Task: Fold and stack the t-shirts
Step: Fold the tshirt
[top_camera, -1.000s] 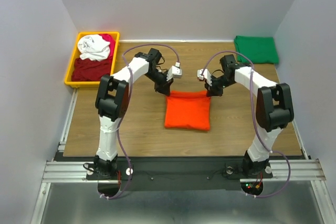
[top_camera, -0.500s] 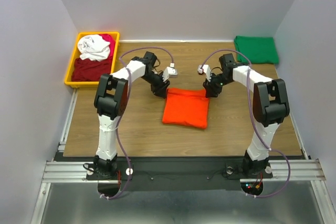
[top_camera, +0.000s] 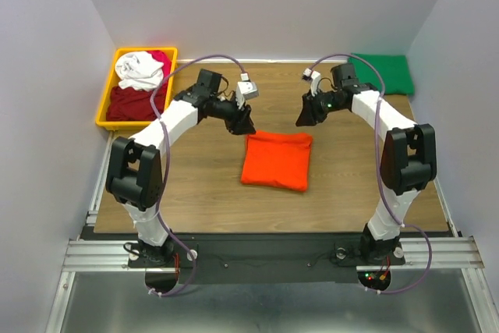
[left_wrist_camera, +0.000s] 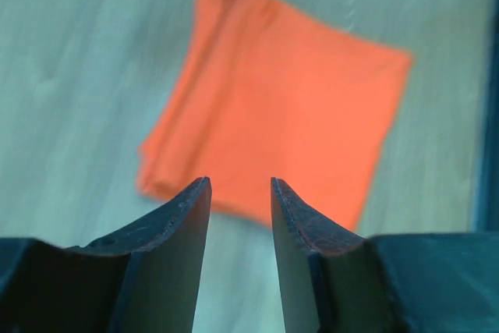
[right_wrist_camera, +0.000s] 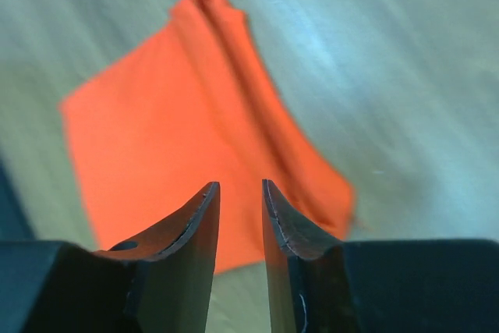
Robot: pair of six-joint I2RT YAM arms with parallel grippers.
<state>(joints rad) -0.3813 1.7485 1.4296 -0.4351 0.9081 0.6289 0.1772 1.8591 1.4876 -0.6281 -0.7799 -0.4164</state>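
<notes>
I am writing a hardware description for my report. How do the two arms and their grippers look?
Both the left arm and the right arm have white links and bulky black joints. A thin lilac cable loops along each. The left gripper and the right gripper each have two dark curved fingers tapering to narrow tips.

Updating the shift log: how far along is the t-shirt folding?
Done: orange t-shirt folded mid-table, green t-shirt folded at the far-right corner. In hand: nothing; left claw and right claw hover open. Left: stacking them, plus the white shirt and dark red shirt in the yellow bin.
</notes>
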